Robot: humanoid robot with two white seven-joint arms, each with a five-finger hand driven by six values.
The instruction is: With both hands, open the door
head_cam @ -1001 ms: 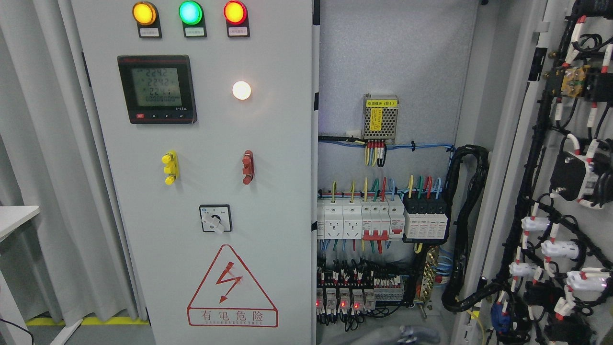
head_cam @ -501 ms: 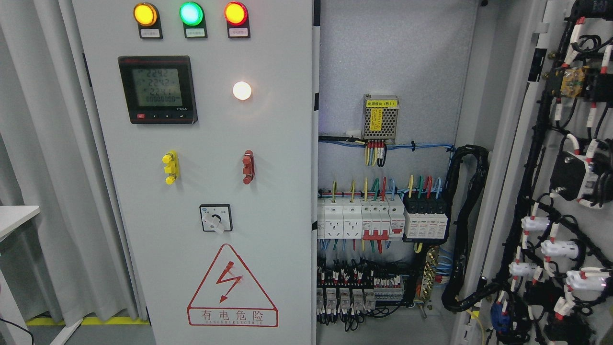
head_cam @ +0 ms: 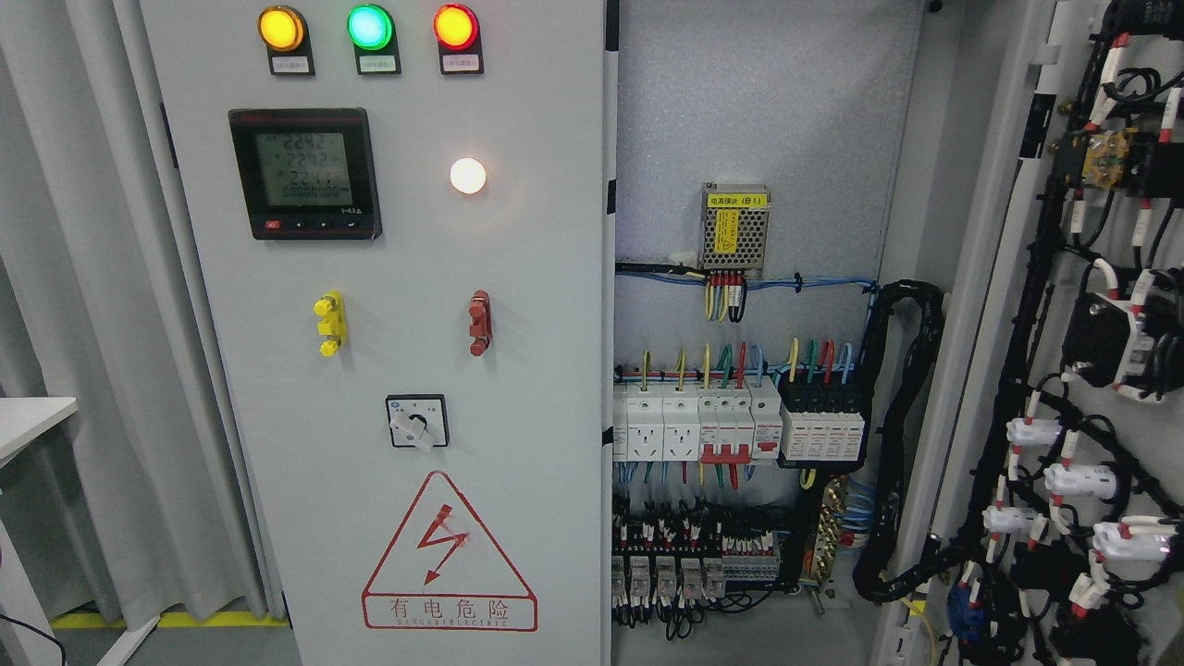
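The grey electrical cabinet fills the head view. Its left door [head_cam: 388, 370] is closed and carries three coloured lamps, a digital meter [head_cam: 305, 173], a rotary switch [head_cam: 416, 422] and a red warning triangle. The right door [head_cam: 1091, 370] stands swung wide open at the right, its inner side covered in black wiring and white connectors. Between the two doors the interior shows: a bare back panel [head_cam: 758, 111], a small power supply [head_cam: 735, 227], a row of breakers [head_cam: 740, 421] and relays below them. Neither hand nor arm appears in the picture.
A grey curtain [head_cam: 83, 277] hangs left of the cabinet. A white table corner [head_cam: 28, 421] juts in at the left edge. A yellow floor line [head_cam: 166, 618] runs under the curtain. A thick black cable loop [head_cam: 902, 435] hangs by the right door's hinge side.
A blurred grey shape at the bottom edge below the relays one second ago has dropped out of view. The red relay lights have gone out. Both doors stay as they were.
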